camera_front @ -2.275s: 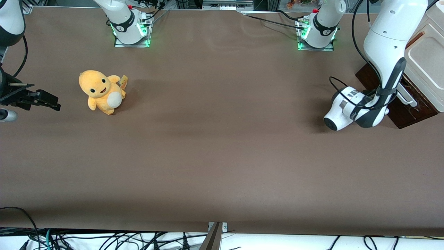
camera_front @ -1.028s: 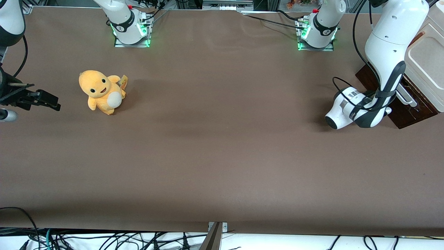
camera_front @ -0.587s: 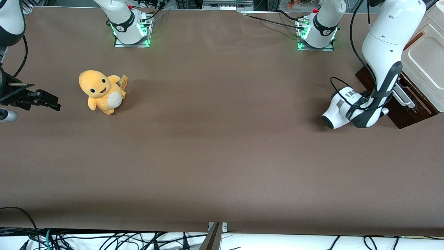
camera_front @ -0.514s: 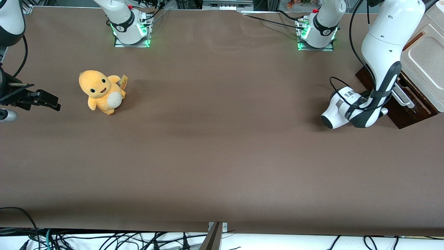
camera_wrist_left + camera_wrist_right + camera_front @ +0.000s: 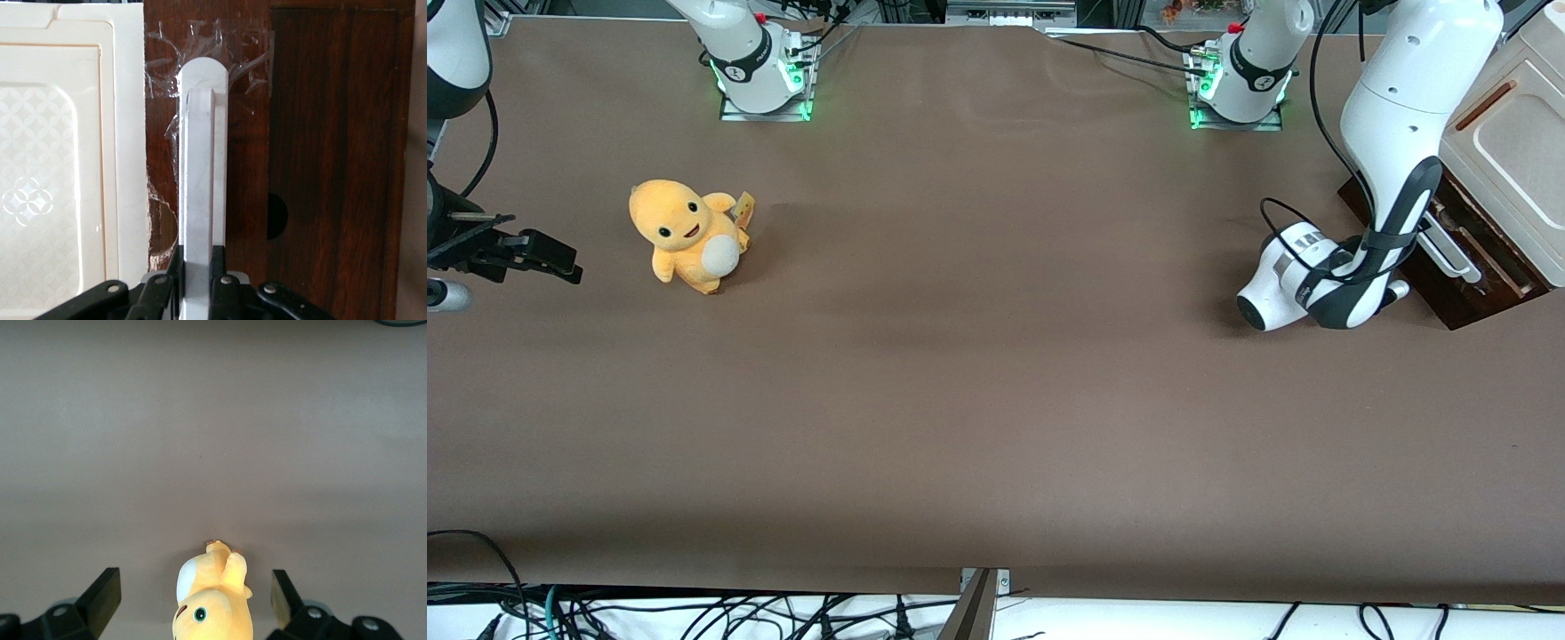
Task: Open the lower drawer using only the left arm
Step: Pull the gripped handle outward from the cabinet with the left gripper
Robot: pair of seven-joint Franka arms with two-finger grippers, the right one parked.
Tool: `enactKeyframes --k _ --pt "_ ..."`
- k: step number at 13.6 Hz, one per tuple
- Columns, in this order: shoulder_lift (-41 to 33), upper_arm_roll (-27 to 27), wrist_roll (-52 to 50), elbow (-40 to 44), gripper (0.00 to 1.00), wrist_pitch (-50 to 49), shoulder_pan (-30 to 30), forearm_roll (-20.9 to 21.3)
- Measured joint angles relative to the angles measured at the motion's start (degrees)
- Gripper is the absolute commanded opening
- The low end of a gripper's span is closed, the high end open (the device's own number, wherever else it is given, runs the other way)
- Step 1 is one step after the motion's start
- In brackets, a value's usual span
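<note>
I see my gripper pinching the handle of the partly open lower drawer.

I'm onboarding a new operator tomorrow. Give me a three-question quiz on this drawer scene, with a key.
1. True or false: the gripper is shut on the bar handle of the lower drawer.
2. What stands on the table toward the parked arm's end?
A. a mug
B. an orange plush toy
C. a box
3. Fill in: the cabinet's cream top panel sits ____ the lower drawer.

Key:
1. True; the fingers clamp the handle's end.
2. B, the plush toy.
3. above.
</note>
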Motion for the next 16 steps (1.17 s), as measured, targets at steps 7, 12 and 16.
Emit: enactKeyframes --k 7,12,16 --pt "0.0 -0.2 2.1 2.0 0.00 -0.1 -1.6 -1.2" --pt "0.0 -1.0 2.2 2.2 0.00 -0.1 -2.4 -1.5" --pt "0.0 -1.1 2.2 2.2 0.00 -0.1 -2.4 -1.8"
